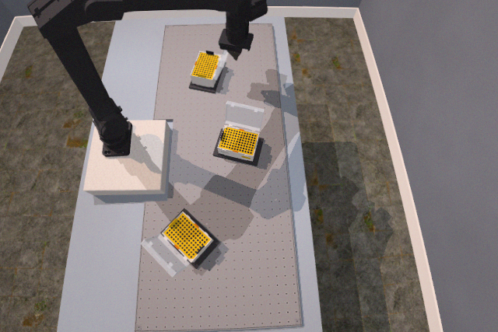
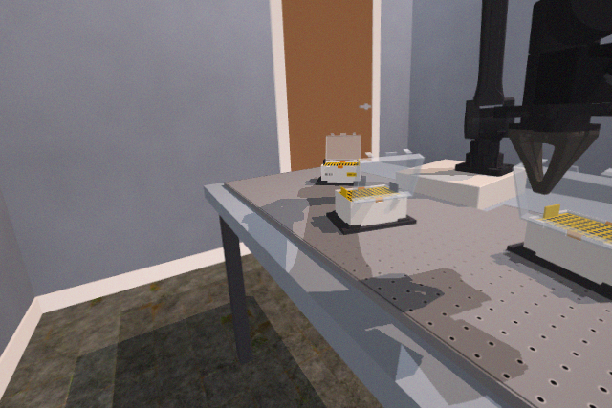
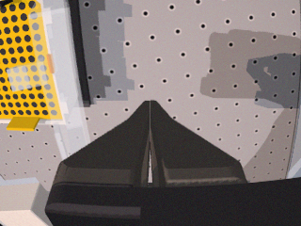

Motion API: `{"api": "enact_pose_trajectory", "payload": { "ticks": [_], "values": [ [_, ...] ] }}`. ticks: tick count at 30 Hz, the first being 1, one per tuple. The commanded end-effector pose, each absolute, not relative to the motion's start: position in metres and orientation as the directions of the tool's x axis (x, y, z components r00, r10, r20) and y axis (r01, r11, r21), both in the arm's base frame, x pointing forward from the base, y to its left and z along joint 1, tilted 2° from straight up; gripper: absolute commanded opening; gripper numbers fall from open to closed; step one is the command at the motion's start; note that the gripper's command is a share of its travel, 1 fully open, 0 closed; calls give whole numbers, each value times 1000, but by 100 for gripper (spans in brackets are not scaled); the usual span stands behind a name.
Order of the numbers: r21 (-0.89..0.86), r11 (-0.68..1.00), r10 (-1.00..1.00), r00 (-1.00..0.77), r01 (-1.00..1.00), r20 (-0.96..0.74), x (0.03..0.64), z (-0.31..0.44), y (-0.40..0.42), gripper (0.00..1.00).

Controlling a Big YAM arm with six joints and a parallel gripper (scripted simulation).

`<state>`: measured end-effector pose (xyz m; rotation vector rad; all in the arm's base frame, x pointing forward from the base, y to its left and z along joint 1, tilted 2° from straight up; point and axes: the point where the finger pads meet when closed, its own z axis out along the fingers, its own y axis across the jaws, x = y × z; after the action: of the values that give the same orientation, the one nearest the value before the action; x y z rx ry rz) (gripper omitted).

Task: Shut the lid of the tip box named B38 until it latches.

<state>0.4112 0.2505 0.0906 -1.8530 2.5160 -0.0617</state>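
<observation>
All three lids stand open, so nothing is latched yet; which box is B38 cannot be read, the stickers being too small. The gripper (image 1: 234,54), fingers pressed together on nothing, hangs just beside the raised lid (image 1: 223,61) of the far tip box (image 1: 205,68); the other two boxes lie well apart from that box.

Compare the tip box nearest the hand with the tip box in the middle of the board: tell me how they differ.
The tip box nearest the hand has its clear lid standing upright at its side, with the shut hand just past that lid; the middle tip box has its lid leaning back, far from the hand. The two boxes are also turned differently. Both show yellow tip racks and sit on black plates.
</observation>
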Motion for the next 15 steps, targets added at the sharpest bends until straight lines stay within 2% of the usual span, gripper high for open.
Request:
{"api": "enact_pose_trajectory", "payload": {
  "ticks": [1,11,12,15],
  "values": [
    [-73,310,-951,-309,-948,-25,428,110,252,0],
    [-59,310,-951,-309,-949,-10,411,103,251,0],
    [-96,304,-952,-300,-948,-54,426,124,266,0],
    [-62,299,-954,-299,-952,-13,404,104,257,0]
  ]
}}
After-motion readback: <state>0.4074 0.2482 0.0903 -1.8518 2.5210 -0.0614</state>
